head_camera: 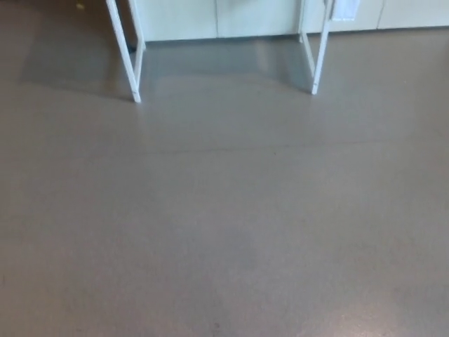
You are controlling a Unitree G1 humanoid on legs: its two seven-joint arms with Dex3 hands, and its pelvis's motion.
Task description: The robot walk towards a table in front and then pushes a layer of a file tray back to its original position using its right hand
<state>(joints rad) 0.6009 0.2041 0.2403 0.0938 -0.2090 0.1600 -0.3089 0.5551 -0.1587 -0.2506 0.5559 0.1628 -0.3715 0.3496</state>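
Only the lower part of the table shows in the head view: a white left leg (125,53) and a white right leg (320,53) stand on the floor at the top of the picture. The tabletop and the file tray are out of the frame. Neither of my hands shows.
Grey-brown floor (224,225) fills most of the view between me and the table. Pale cabinet fronts (217,17) run along the wall behind the table legs. A small white tag (345,8) hangs by the right leg.
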